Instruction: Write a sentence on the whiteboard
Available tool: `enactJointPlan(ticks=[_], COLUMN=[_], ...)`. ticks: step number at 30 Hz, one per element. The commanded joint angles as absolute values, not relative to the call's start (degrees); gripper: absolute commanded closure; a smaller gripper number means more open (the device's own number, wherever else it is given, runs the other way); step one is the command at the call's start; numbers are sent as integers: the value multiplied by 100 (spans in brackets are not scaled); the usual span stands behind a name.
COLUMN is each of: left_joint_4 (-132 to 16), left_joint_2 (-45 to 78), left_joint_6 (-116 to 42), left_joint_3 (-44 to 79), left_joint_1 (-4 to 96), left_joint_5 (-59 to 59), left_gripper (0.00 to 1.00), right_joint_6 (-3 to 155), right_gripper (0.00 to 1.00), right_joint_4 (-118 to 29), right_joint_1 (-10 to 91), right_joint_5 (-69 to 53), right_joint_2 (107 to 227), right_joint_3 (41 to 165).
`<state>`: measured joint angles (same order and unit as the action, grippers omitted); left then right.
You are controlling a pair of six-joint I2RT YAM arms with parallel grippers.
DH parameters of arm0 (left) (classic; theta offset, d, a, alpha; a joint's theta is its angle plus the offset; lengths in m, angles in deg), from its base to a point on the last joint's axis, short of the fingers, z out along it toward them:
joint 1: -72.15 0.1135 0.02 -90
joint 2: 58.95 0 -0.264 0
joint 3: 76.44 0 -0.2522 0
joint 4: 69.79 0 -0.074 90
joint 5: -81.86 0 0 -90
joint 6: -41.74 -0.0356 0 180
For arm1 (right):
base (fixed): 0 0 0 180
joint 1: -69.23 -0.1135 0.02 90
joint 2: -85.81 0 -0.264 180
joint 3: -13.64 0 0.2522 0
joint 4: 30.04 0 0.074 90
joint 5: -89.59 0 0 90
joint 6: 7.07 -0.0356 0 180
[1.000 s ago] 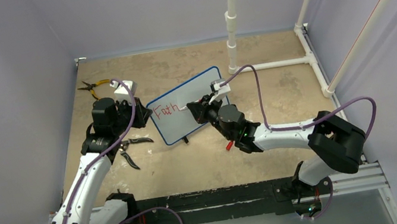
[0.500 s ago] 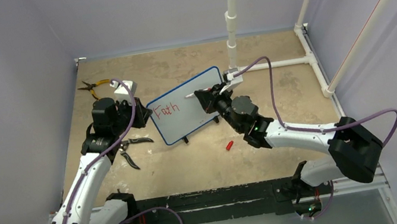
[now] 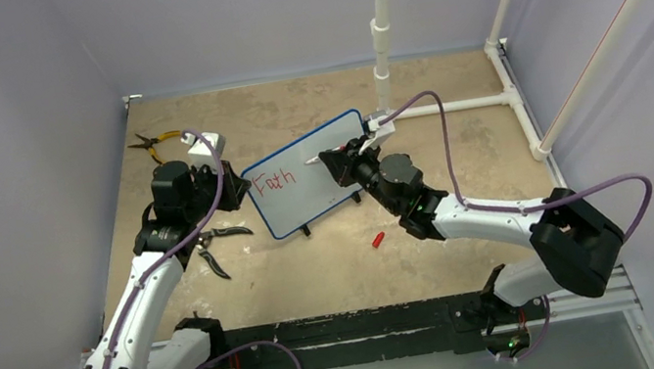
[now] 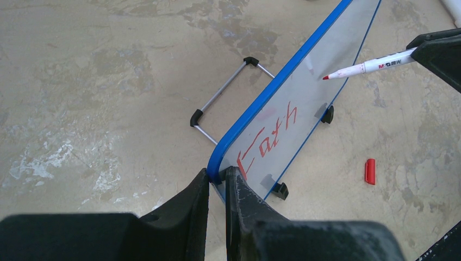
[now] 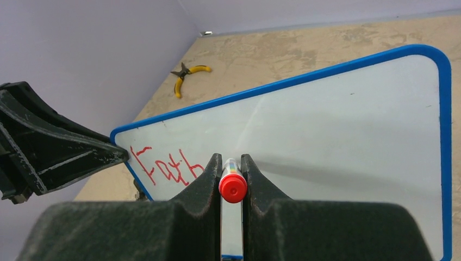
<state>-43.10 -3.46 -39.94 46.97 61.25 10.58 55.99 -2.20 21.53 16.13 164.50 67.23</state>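
The whiteboard [image 3: 312, 175], white with a blue frame and black feet, stands tilted mid-table. It carries one red word, "Fath" [image 3: 273, 182], at its left end; it also shows in the left wrist view [image 4: 272, 140] and the right wrist view [image 5: 166, 167]. My left gripper [image 4: 217, 178] is shut on the board's left blue edge [image 4: 255, 106]. My right gripper [image 5: 232, 163] is shut on a white marker [image 5: 232, 185] with a red end. The marker's red tip [image 4: 326, 78] is just off the board's surface, right of the word.
A red marker cap [image 3: 376, 239] lies on the table in front of the board. Yellow-handled pliers [image 3: 150, 144] lie at the back left, black pliers [image 3: 214, 247] near my left arm. White pipes [image 3: 450, 107] run along the back right.
My right arm swung from low in front of the board up and right, lifting the marker tip from just after the word to the board's upper middle. Since half a second ago, almost still.
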Motion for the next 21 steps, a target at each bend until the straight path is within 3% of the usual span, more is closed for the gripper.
enactJointPlan(ticks=[1, 21], left_joint_4=[-4337, -4342], left_joint_2=[-331, -323], left_joint_6=[-4104, -4101], left_joint_3=[4708, 4706], left_joint_1=[6132, 6127], left_joint_5=[1068, 1080], left_gripper=[100, 100], right_joint_6=[5700, 5557], right_gripper=[100, 100], right_joint_4=[20, -53], right_joint_1=[2142, 2142], right_joint_5=[1487, 1712], right_joint_2=[16536, 16673], right_joint_3=[6968, 6776])
